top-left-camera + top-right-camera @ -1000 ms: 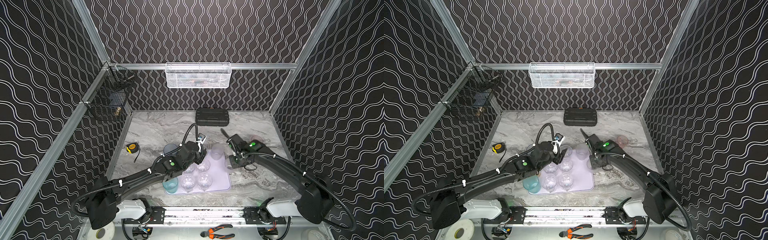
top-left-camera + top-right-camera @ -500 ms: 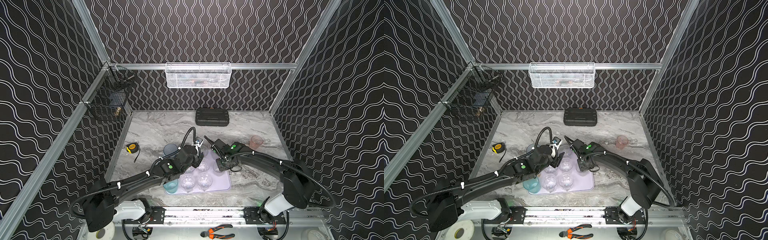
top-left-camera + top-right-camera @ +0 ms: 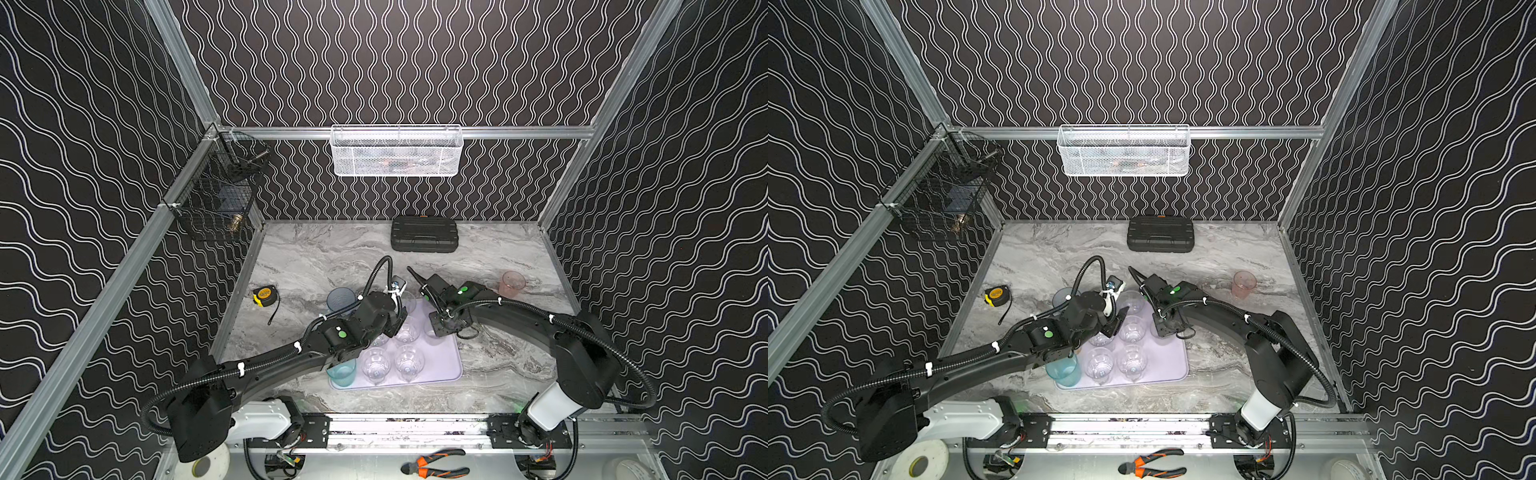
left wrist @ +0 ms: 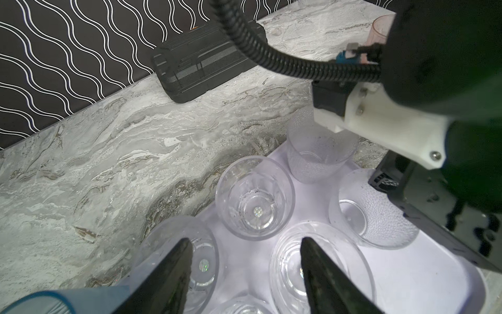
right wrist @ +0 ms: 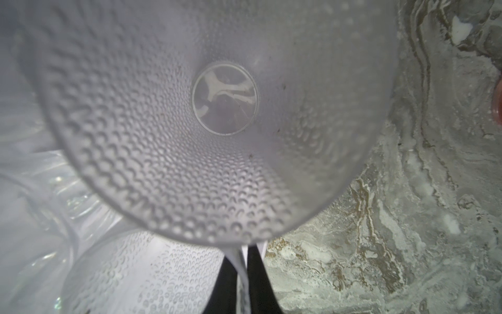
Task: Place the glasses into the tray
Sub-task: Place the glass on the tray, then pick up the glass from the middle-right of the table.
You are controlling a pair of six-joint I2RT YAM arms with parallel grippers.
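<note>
Lilac tray (image 3: 440, 368) holds clear glasses (image 3: 409, 360); right pincer (image 5: 241, 252) pinches a frosted glass (image 4: 376, 220), left pincer (image 4: 245, 240) gapes empty.

The right gripper (image 5: 242, 258) now hangs over the far right corner of the tray (image 3: 444, 370) instead of the bare table (image 3: 498, 365) to its right. The frosted glass (image 4: 372, 217), pinched at the rim, has come with it. The pink glass (image 3: 512, 284) at the far right, partly hidden by the right arm (image 3: 519, 316) a second ago, is now in plain sight. The left gripper (image 4: 245, 242) sits slightly nearer.
</note>
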